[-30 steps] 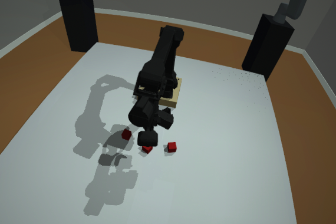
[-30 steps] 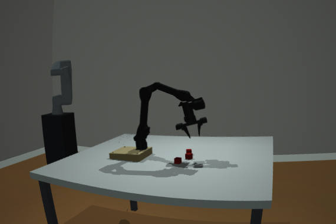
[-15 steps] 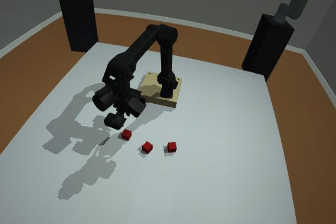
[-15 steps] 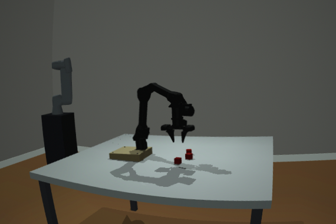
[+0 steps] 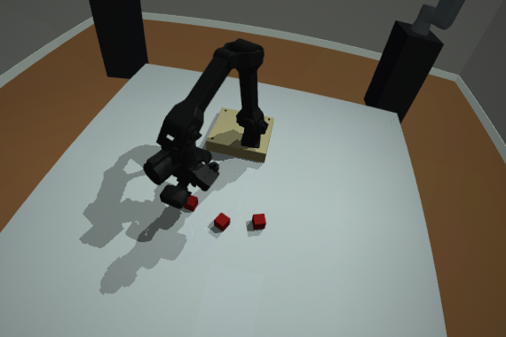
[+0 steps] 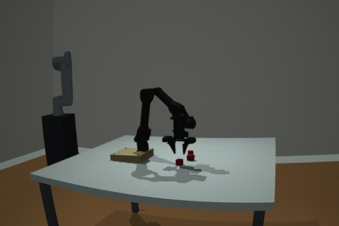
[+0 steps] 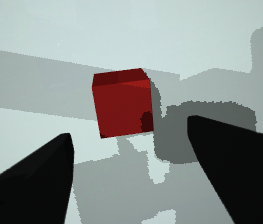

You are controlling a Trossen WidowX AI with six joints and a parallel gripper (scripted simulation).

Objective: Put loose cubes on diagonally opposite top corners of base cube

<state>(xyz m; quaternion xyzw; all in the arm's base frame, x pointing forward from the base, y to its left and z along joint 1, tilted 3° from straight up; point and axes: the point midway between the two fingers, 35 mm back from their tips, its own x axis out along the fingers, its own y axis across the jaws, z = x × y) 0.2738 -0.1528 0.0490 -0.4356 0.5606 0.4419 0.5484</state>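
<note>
Three alike red cubes lie on the table; I cannot tell which is the fixed base cube. The left cube (image 5: 192,203) (image 6: 179,162) (image 7: 124,107) is partly hidden by the gripper in the top view. The middle cube (image 5: 222,222) (image 6: 190,157) and the right cube (image 5: 259,221) (image 6: 190,152) stand apart in the top view and overlap in line of sight in the exterior view. My gripper (image 6: 179,153) (image 7: 130,133) is open and empty, pointing down above the left cube. In the wrist view that cube shows between and slightly beyond the fingertips.
The arm stands on a yellowish base block (image 5: 226,128) (image 6: 125,154) on the white table (image 5: 337,188) (image 6: 238,176). Black pedestals (image 5: 120,33) (image 5: 401,68) with grey arms stand beyond the table's far corners. The arm's shadows fall around the left cube.
</note>
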